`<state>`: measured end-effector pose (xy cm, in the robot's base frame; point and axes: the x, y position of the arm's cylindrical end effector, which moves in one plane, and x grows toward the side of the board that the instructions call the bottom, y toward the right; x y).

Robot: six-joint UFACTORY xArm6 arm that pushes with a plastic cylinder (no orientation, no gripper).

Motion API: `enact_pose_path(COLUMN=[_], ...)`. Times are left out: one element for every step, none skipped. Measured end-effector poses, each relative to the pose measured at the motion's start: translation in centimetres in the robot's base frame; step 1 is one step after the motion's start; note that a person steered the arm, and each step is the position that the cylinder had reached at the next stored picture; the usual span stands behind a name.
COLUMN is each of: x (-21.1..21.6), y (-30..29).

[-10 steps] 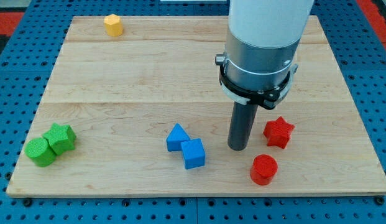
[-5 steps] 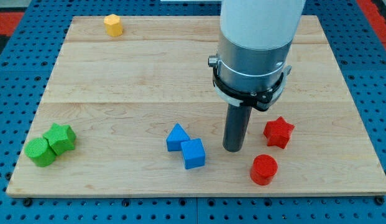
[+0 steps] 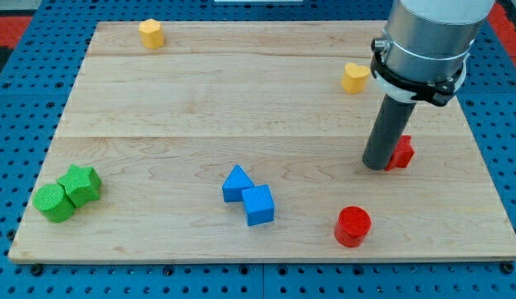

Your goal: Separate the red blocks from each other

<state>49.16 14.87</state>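
Note:
A red star block (image 3: 401,153) lies at the view's right, partly hidden behind my rod. My tip (image 3: 375,166) rests on the board at the star's left side, touching it or nearly so. A red cylinder (image 3: 353,226) stands near the bottom edge, well below and a little left of the star, apart from it.
A yellow block (image 3: 354,77) lies above my tip near the top right. Another yellow block (image 3: 151,33) sits at the top left. Two blue blocks (image 3: 249,196) touch at bottom centre. A green star (image 3: 81,184) and green cylinder (image 3: 53,203) touch at bottom left. The wooden board (image 3: 199,100) ends close to the red star's right.
My tip has moved right and up. The red star has shifted up and to the right, farther from the red cylinder. The arm now uncovers the yellow block at top right.

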Motion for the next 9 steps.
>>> enact_pose_path(x=[0.6, 1.5, 2.7, 3.7, 5.1, 4.1, 0.9, -4.5, -7.3], y=[0.0, -0.1, 3.5, 7.4, 7.9, 8.6, 6.8, 0.3, -6.9])
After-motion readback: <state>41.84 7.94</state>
